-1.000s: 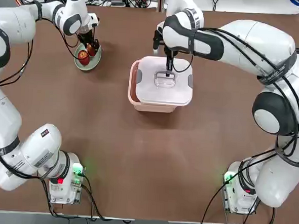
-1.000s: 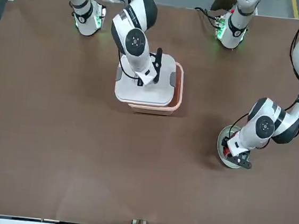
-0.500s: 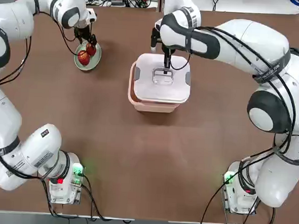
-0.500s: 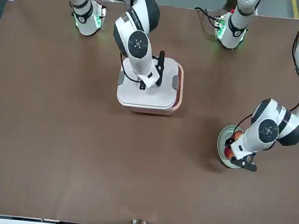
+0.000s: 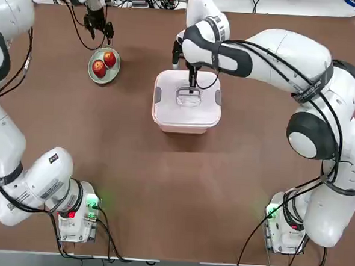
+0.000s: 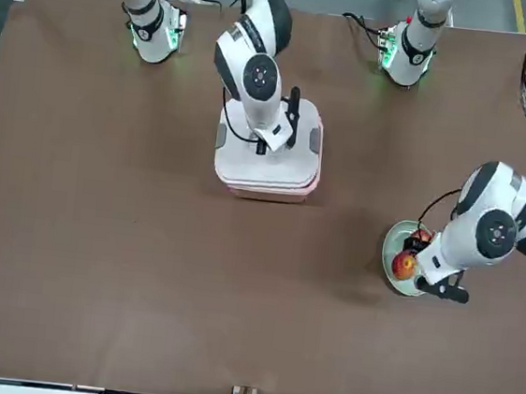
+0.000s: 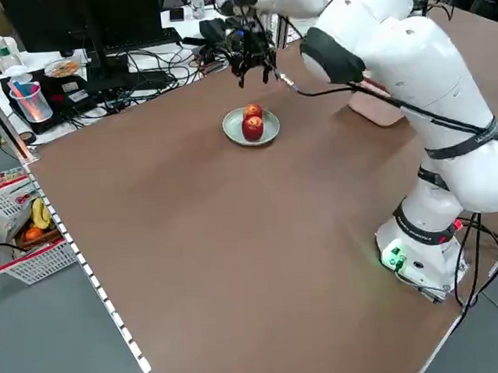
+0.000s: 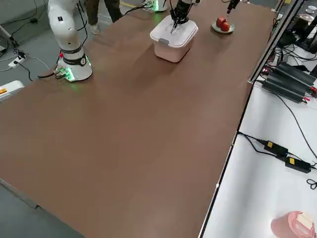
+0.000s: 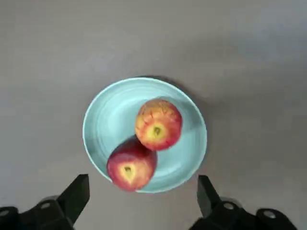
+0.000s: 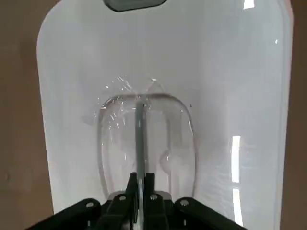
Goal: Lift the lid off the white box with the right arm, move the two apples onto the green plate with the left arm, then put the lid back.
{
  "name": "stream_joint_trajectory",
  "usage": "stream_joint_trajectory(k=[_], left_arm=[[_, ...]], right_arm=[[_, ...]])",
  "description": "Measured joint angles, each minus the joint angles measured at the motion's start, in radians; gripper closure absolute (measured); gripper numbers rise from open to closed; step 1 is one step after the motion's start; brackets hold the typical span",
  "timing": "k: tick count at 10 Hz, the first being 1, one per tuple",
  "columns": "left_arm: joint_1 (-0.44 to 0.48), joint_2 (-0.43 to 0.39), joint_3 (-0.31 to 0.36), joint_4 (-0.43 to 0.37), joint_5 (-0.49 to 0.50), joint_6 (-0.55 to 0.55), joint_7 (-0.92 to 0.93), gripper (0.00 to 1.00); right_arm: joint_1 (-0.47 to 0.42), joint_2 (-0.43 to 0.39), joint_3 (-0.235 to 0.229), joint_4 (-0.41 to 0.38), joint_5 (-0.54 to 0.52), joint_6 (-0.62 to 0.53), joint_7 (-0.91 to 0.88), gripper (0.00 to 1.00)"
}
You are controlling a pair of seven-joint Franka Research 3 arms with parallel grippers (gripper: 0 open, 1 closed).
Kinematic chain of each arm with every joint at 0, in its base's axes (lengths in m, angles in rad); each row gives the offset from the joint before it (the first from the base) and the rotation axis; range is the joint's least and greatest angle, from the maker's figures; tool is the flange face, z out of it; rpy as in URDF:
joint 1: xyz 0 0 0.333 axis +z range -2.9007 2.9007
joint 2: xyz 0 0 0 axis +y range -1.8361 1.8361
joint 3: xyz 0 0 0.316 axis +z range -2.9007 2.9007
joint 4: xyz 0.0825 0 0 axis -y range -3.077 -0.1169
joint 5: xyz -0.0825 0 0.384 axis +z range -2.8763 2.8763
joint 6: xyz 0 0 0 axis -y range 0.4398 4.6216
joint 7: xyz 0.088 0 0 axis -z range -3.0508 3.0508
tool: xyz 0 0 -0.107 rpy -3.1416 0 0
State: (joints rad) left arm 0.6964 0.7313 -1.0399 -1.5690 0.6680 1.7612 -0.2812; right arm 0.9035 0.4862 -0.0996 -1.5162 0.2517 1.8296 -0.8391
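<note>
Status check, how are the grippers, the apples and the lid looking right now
Left gripper open, above the plate, clear of it. Both apples on plate. Right gripper shut on lid handle, lid over box. Nothing in the way.

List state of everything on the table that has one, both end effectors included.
lid: on the box, handle gripped
two apples: touching, on the green plate
left end effector: open, empty, above the plate
right end effector: shut on the lid's handle
</note>
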Motion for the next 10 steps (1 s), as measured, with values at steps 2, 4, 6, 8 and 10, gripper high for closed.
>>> stream_joint_trajectory(k=[2, 4, 6, 8, 10], left_arm=[[-0.094, -0.184, 0.165, 0.023, -0.25, -0.003, 0.146, 0.01], [-0.225, -0.347, 0.318, 0.022, -0.391, -0.016, 0.191, 0.01], [-0.388, -0.446, 0.495, 0.022, -0.482, -0.019, 0.203, 0.01], [-0.518, -0.515, 0.65, 0.011, -0.534, -0.05, 0.209, 0.01], [-0.625, -0.588, 0.785, -0.016, -0.574, -0.063, 0.225, 0.01]], right_arm=[[-0.001, 0.006, -0.007, 0.003, -0.005, 0.0, 0.004, 0.93], [-0.003, 0.014, -0.015, 0.006, -0.022, 0.0, 0.004, 0.93], [-0.001, 0.025, -0.014, 0.011, -0.024, 0.0, 0.028, 0.93], [0.012, 0.027, -0.008, 0.02, -0.024, 0.0, 0.064, 0.93], [0.035, 0.027, -0.007, 0.024, -0.024, 0.0, 0.103, 0.93]])
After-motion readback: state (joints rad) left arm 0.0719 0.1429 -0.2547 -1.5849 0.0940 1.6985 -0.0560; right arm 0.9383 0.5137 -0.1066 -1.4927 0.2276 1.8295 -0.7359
